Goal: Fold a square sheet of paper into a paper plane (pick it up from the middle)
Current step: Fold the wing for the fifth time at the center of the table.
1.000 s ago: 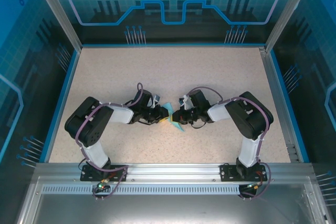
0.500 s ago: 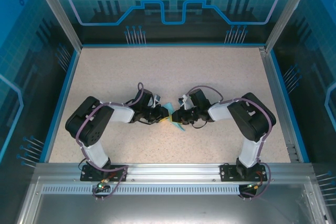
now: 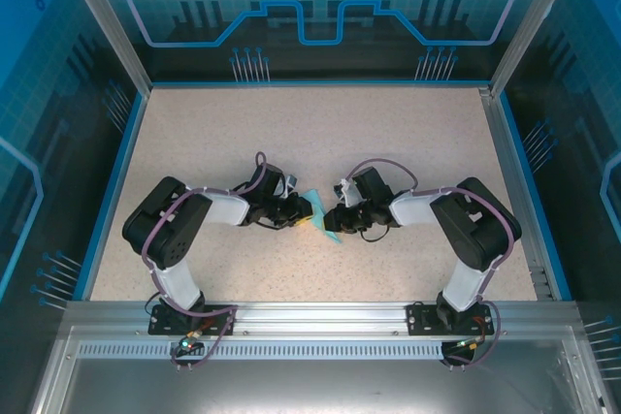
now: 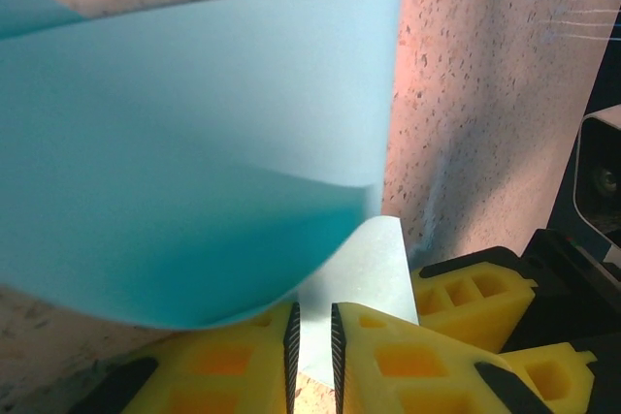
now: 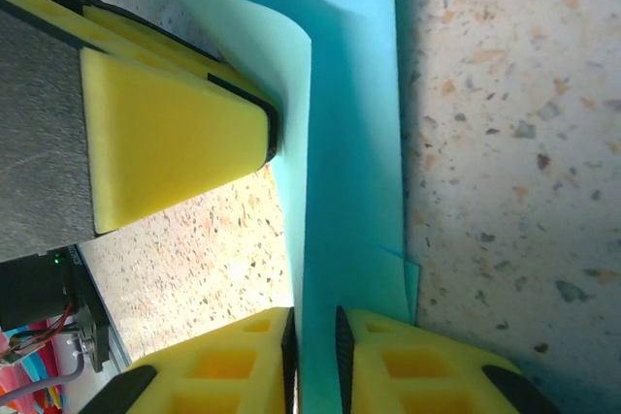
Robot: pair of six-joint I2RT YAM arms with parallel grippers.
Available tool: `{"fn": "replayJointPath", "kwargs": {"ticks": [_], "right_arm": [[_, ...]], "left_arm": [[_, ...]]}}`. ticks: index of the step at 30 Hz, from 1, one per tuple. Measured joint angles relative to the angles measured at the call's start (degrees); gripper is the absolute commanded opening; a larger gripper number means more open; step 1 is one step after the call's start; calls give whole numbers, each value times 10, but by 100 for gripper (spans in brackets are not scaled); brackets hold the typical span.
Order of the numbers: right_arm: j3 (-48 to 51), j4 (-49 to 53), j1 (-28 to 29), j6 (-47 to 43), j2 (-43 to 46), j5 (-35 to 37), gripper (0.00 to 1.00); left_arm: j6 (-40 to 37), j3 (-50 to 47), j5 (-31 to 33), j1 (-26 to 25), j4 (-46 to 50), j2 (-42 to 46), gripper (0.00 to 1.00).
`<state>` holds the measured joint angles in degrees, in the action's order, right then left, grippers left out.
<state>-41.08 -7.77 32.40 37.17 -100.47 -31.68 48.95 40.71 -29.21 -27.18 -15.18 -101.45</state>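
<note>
At centre frame, the left claw (image 4: 312, 338) and right claw (image 5: 315, 338) are each part open at the paper sheet (image 3: 317, 207), which is apparently curled above the surface (image 3: 291, 133).

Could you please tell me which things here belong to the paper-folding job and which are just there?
Job: square sheet of paper, curled over; left hand and right hand, both part open at it.
Just there: speckled table; blue enclosure panels; aluminium rail.
</note>
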Motion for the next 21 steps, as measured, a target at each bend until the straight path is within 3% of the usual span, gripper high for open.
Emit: {"fn": "replayJointPath", "kwargs": {"ticks": [14,21], "right_arm": [[33,-61,-3,25,3,-2,9],[50,-94,-4,58,2,-1,4]], "left_arm": [[-16,19,0,0,26,3,21],[-30,18,0,0,25,50,23]]}}
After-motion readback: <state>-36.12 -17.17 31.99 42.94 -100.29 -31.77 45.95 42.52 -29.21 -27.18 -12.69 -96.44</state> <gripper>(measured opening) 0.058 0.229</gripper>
